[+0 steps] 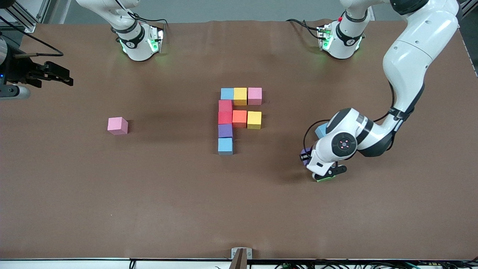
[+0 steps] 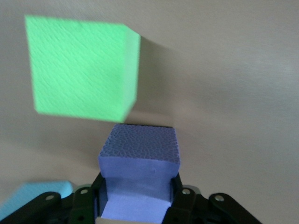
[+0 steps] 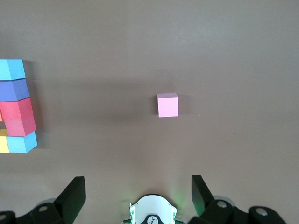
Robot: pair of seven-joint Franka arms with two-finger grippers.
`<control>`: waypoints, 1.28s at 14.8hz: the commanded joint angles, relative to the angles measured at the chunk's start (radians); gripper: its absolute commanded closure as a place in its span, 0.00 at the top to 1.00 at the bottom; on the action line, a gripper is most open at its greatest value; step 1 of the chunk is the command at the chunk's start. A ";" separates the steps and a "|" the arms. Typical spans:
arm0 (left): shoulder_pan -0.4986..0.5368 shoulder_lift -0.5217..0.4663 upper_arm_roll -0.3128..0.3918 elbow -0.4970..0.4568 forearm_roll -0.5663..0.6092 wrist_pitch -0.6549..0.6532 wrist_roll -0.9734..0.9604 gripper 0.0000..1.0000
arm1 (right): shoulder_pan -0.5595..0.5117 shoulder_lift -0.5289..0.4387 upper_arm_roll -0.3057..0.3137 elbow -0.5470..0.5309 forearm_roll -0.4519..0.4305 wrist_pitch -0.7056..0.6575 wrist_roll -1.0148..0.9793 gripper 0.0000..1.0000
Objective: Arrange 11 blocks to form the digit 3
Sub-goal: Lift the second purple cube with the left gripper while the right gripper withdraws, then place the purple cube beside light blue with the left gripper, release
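The digit 3 stands mid-table as a partial figure of touching blocks. Its row nearest the robots is blue (image 1: 226, 93), yellow (image 1: 240, 96) and pink (image 1: 254, 95). A column of two red (image 1: 225, 112), purple (image 1: 225, 130) and blue (image 1: 225, 145) runs toward the front camera, with orange (image 1: 239, 118) and yellow (image 1: 254, 120) branching off. My left gripper (image 1: 307, 156) (image 2: 138, 182) is low over the table toward the left arm's end, shut on a purple block (image 2: 139, 156) (image 1: 305, 152). A green block (image 2: 81, 70) (image 1: 324, 179) lies beside it. My right gripper (image 1: 56, 74) (image 3: 138, 183) waits open.
A loose pink block (image 1: 117, 125) (image 3: 168, 105) sits alone toward the right arm's end. A light blue block (image 1: 321, 130) (image 2: 32, 198) lies partly hidden by the left wrist. The arm bases (image 1: 138, 41) stand along the table edge farthest from the front camera.
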 commanded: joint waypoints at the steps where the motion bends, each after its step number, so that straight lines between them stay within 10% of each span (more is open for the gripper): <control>1: -0.065 -0.001 0.005 0.026 -0.019 -0.006 -0.165 0.21 | -0.038 -0.019 0.019 0.005 -0.005 0.003 0.000 1.00; 19: -0.359 0.045 0.066 0.123 -0.073 0.234 -1.463 0.13 | -0.061 0.016 0.021 0.062 -0.003 0.168 0.000 1.00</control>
